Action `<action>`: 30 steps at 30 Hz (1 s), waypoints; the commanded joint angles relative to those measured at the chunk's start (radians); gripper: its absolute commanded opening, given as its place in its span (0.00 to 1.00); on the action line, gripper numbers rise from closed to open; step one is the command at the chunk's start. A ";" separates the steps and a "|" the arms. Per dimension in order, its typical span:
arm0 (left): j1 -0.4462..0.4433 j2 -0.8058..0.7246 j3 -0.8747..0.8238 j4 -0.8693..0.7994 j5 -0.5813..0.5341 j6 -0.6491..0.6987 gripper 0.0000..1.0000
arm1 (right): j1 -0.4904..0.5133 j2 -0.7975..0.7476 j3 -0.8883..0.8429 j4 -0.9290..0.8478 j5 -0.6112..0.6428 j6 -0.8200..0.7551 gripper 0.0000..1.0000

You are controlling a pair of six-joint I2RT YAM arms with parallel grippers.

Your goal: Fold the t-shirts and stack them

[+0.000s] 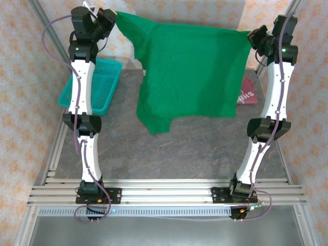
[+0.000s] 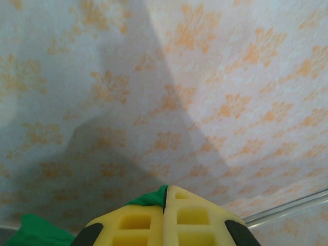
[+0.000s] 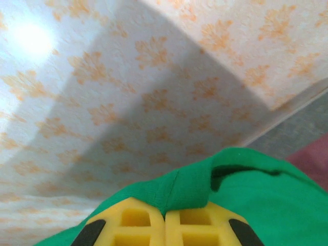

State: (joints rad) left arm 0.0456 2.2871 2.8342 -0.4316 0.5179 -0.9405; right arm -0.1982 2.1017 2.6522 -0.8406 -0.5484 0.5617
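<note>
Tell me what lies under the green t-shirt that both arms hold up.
A corner of the maroon t-shirt, with white letters, peeks out at the right edge of the green t-shirt, on the grey table. The rest is covered.

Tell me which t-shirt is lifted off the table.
The green t-shirt, hanging between the left end effector and right end effector; the maroon t-shirt lies on the table, partly hidden.
</note>
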 commanded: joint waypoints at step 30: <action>-0.074 -1.526 -2.193 -0.366 -0.336 0.213 0.60 | -0.057 -1.234 -2.047 0.084 0.103 0.118 0.45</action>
State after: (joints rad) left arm -0.0360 0.8703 0.6552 -0.7799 0.2886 -0.6064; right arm -0.2497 0.9012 0.6300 -0.6807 -0.5503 0.6415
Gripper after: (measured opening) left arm 0.489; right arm 0.368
